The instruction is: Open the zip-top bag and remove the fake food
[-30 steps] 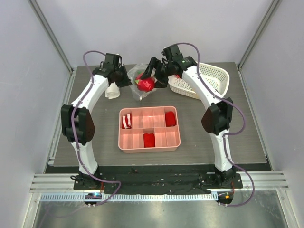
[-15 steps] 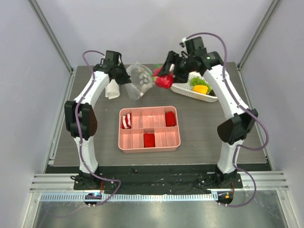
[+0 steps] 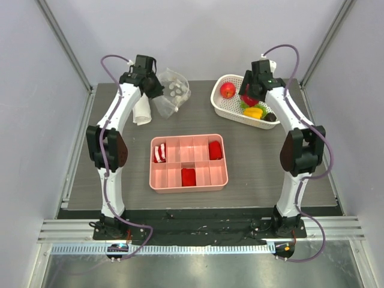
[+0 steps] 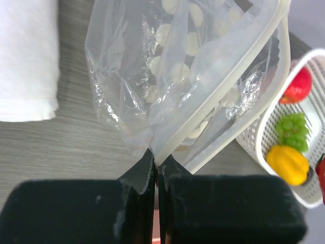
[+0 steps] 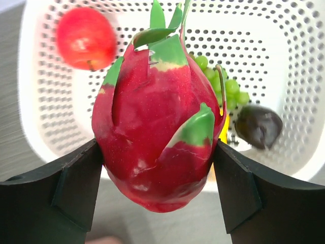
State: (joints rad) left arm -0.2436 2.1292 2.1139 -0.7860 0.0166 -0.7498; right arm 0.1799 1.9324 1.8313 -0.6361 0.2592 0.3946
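The clear zip-top bag hangs at the back left, with only pale round dots showing in it. My left gripper is shut on its zip edge, fingertips pinched together. My right gripper is shut on a red dragon fruit with green leaves, held above the white basket. In the basket lie a red apple, green grapes, a yellow pepper and a dark purple piece.
A white rolled cloth lies left of the bag, also in the left wrist view. A pink compartment tray with red blocks and a striped piece sits at the table's centre. Frame posts stand at the back corners.
My right gripper has carried the red dragon fruit out of the bag and rightward to the basket. My left gripper has drawn the bag back and to the left.
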